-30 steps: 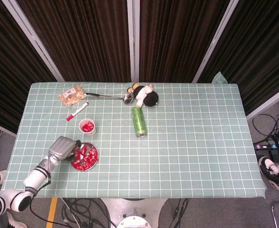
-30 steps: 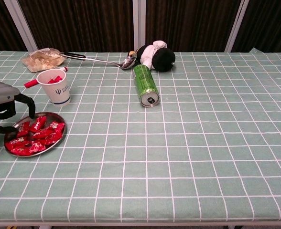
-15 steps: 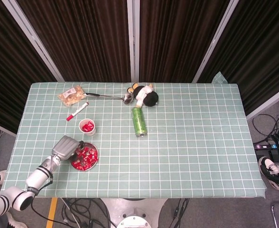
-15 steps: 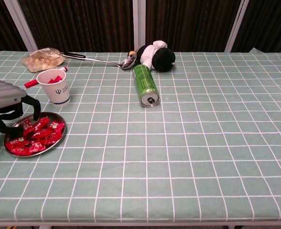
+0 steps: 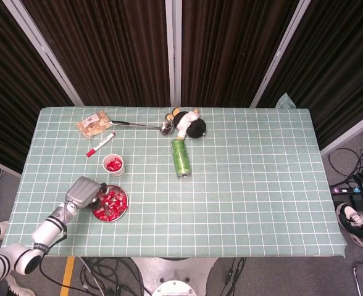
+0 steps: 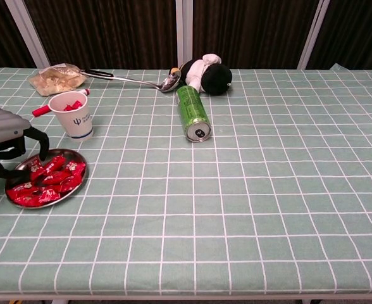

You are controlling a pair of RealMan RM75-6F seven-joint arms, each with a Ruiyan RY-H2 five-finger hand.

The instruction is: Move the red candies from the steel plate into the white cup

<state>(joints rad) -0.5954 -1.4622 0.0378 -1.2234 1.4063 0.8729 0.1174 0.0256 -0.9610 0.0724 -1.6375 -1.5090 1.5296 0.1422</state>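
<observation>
Desk (image 5: 262, 185) has a green checked cloth, dark curtains (image 5: 120, 43) behind. Left hand (image 5: 84, 192) is down at the plate (image 6: 72, 187) of candies (image 6: 47, 177).

Under your left hand (image 6: 6, 136), grey matt shell over black fingers, the steel plate (image 6: 77, 185) is shiny metal and the red candies (image 6: 50, 176) wear glossy crinkled wrappers. Just beyond it the white cup (image 6: 73, 115) looks smooth and matt. The surface (image 6: 249, 190) is matt green checked cloth, and farther off lies a glossy green can (image 6: 193, 114).
</observation>
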